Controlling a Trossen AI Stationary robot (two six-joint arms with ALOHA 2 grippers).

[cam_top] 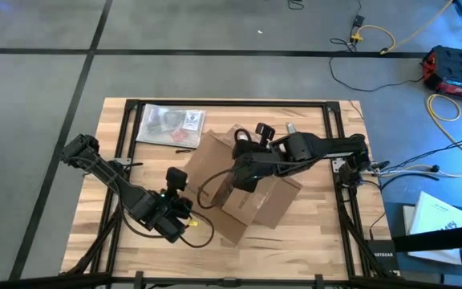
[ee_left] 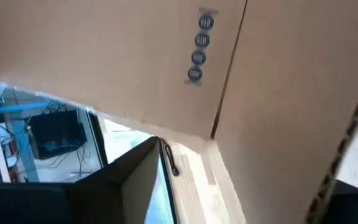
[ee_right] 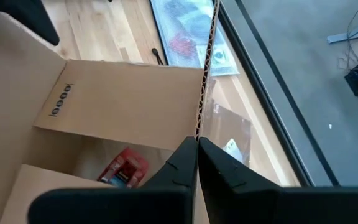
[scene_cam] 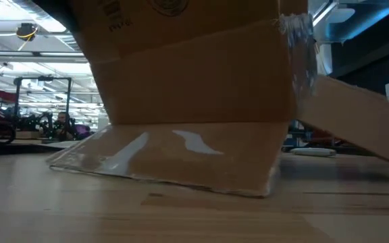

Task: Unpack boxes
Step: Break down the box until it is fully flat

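Observation:
The brown cardboard box (cam_top: 255, 193) stands open and tilted in the middle of the table. One taped flap (scene_cam: 174, 158) lies on the tabletop. A small red-and-blue object (ee_right: 124, 168) lies inside the box. My right gripper (cam_top: 243, 172) reaches in from the table's right and is shut on a cardboard edge. My left gripper (cam_top: 176, 181) is at the box's left side, its fingers (ee_left: 129, 180) wide apart and cardboard (ee_left: 166, 68) filling its view. My right gripper pinches the thin corrugated edge (ee_right: 199, 124) of an upright cardboard panel between its two fingers. It comes slanting down from the table's right, and the edge runs on away from the fingertips. The box sits tilted, with a flap on the table. My left gripper is close against the box's left side; I cannot tell whether it touches the cardboard.
A clear plastic bag (cam_top: 171, 124) with printed contents lies flat at the table's far left. A black frame (cam_top: 331, 120) runs along the table's edges. Bare wood shows along the near edge and at the near right.

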